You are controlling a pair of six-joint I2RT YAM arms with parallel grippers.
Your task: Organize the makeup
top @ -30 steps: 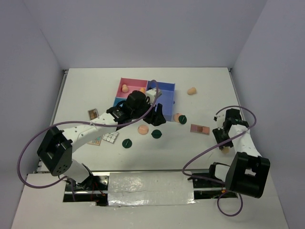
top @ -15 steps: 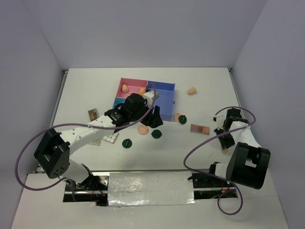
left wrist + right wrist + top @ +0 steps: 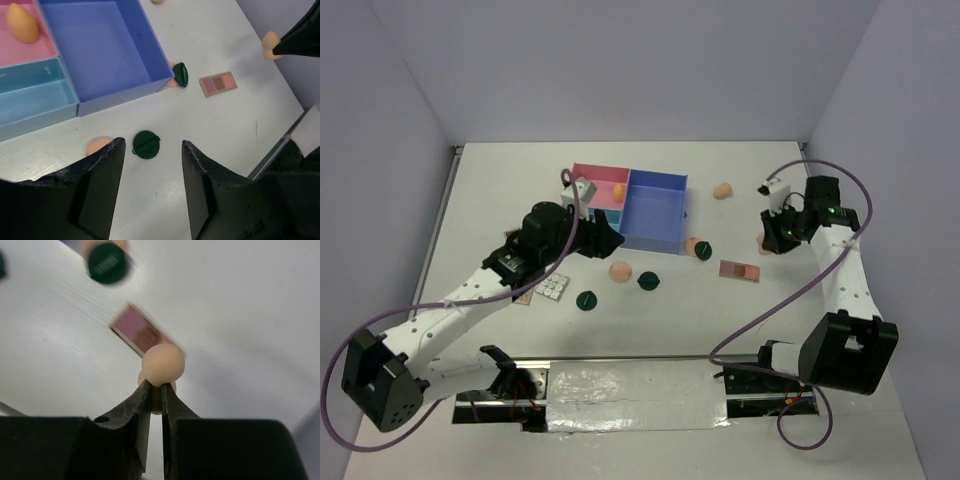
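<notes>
Right gripper has lifted a peach sponge; left gripper has drawn back from the tray
Right jaws narrow, pinching it above the table near a palette; left jaws wide and empty over a green compact

Likely lab: plain-walled robot booth

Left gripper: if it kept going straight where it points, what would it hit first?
Probably the far side of the table or the wall behind it, passing over the dark green compact, though in the wrist view that sits centred ahead of the open left gripper. Depth is hard to judge.
</notes>
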